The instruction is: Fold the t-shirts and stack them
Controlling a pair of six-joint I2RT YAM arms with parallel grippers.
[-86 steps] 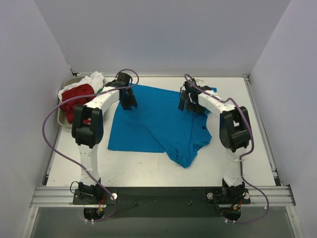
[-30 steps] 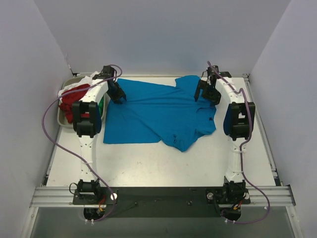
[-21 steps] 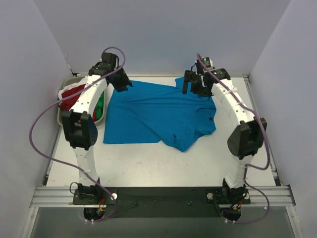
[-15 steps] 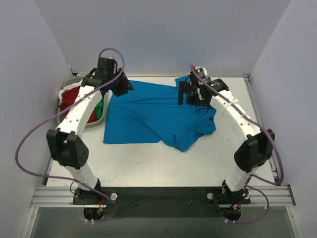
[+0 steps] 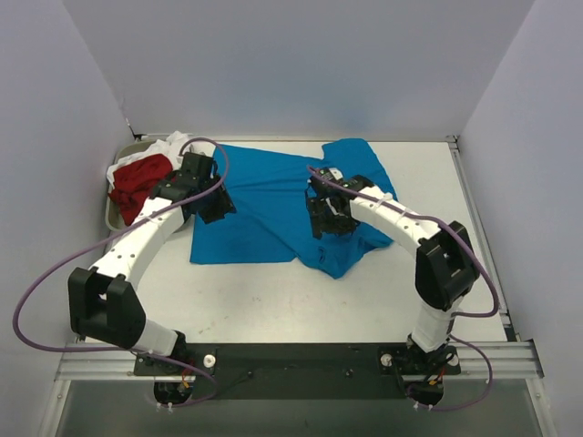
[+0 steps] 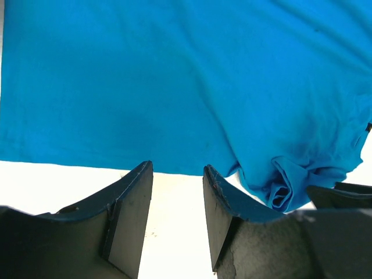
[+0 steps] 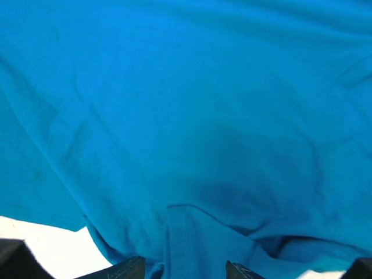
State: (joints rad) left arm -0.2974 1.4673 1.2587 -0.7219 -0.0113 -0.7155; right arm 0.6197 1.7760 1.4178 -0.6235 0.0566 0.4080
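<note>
In the top view, the blue shirt (image 5: 264, 205) lay spread across the middle of the table (image 5: 273, 300), its lower right part bunched into a point. The left gripper (image 5: 214, 208) sat over the shirt's left edge, and the right gripper (image 5: 326, 223) sat over the rumpled cloth right of centre. From this view neither gripper's opening could be judged. At the upper left, a red shirt (image 5: 141, 177) and a white shirt (image 5: 173, 144) were heaped in the grey tray (image 5: 111, 218), just beside the blue one.

In the left wrist view, the left gripper (image 6: 177, 171) had its fingers (image 6: 133, 203) parted with nothing between them; bare table (image 6: 46, 180) showed through the gap. The blue shirt (image 6: 174, 75) filled the upper frame, its hem running just above the fingertips, with a folded lump at the lower right.

In the right wrist view, only the tips of the right gripper (image 7: 186, 268) showed at the bottom edge. They stood apart with blue shirt (image 7: 186, 116) between and beyond them. The creased cloth filled nearly the whole frame, and a sliver of table (image 7: 46, 238) showed at the lower left.
</note>
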